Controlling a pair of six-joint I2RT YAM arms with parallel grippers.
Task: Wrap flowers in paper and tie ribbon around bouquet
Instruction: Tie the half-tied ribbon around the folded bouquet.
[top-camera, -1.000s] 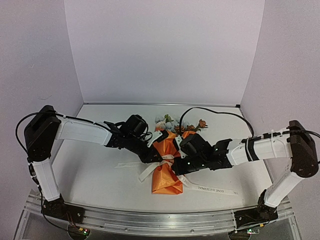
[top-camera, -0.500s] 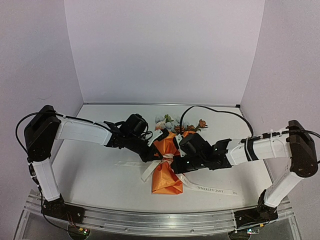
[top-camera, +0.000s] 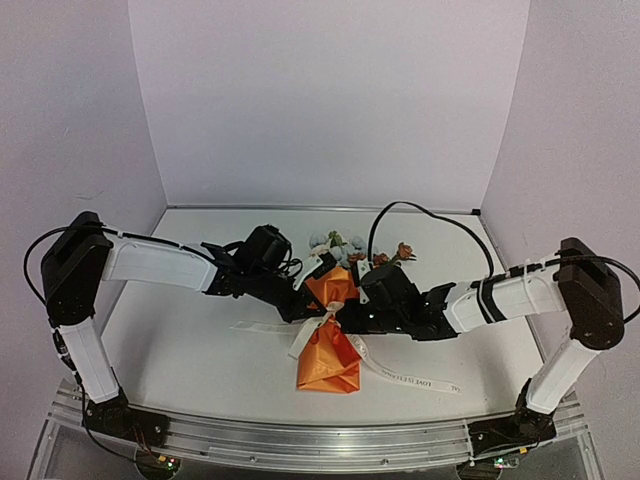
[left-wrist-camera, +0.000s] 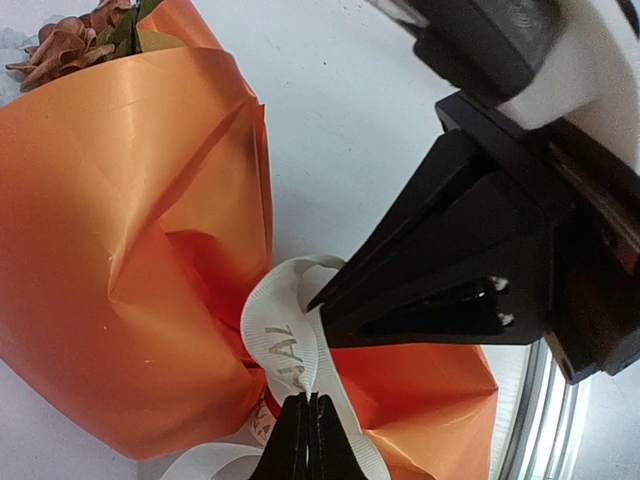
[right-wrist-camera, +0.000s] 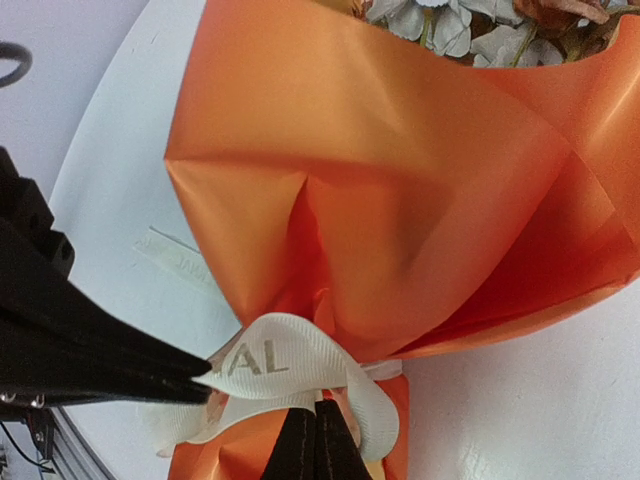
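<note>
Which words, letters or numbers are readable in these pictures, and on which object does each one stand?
"AL": on the loop of the cream-white fabric ribbon around the orange paper bouquet; both wrist views show these letters.
Print on the ribbon's loose tails: too small or blurred to read.
No other text, number or sign shows.

High fixed view, plus two very near wrist views.
The top camera looks down from above the near edge of the white table (top-camera: 200, 350) toward the pale lilac back wall (top-camera: 330, 100). Each wrist camera sits very near the bright orange paper cone (left-wrist-camera: 130, 200), from opposite sides. All three share the cream-white fabric ribbon (right-wrist-camera: 270, 360) at its waist, perhaps partly covered from above.
</note>
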